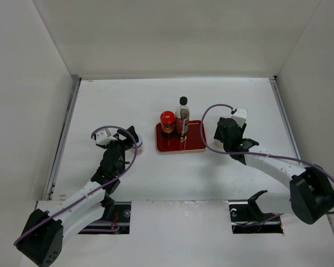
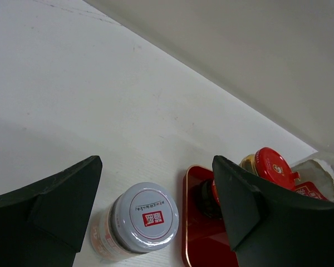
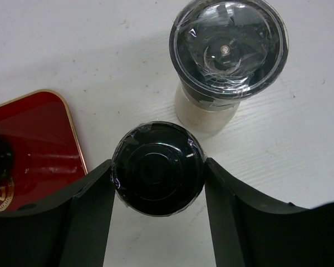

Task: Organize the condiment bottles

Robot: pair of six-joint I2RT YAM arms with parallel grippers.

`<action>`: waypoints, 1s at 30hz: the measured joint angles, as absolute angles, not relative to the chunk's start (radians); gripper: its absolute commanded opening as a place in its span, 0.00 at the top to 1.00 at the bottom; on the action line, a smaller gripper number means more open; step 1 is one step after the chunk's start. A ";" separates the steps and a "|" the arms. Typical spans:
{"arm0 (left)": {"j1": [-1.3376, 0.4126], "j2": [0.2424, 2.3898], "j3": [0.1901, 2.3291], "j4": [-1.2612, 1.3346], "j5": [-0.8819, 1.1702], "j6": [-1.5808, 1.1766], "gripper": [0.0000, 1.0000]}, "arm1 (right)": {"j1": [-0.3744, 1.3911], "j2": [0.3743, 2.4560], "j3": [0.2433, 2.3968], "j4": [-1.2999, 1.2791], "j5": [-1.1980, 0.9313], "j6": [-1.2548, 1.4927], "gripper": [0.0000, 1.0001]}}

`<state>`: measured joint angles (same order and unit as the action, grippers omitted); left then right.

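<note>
So there's 1 flat red tray (image 1: 192, 142) with a thin gold rim, sitting roughly mid white bench (image 1: 128, 100), plain white walls (image 1: 156, 39) boxing it in on 3 sides.

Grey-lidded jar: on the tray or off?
Off. The grey-lidded jar stands upright on the white table, beside the red tray.

red tray (image 1: 194, 140), grey-lidded jar (image 2: 145, 217), black-capped bottle (image 3: 158, 174)

Left hand (image 2: 156, 162) spread wide, right hand (image 3: 157, 162) clamped tight — both arms stretched forward.
</note>
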<state>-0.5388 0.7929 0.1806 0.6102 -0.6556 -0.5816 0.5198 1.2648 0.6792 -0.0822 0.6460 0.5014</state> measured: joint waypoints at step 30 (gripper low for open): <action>-0.525 0.785 0.181 0.618 -0.654 -0.583 0.20 | 0.669 1.594 0.908 0.242 0.591 0.353 0.32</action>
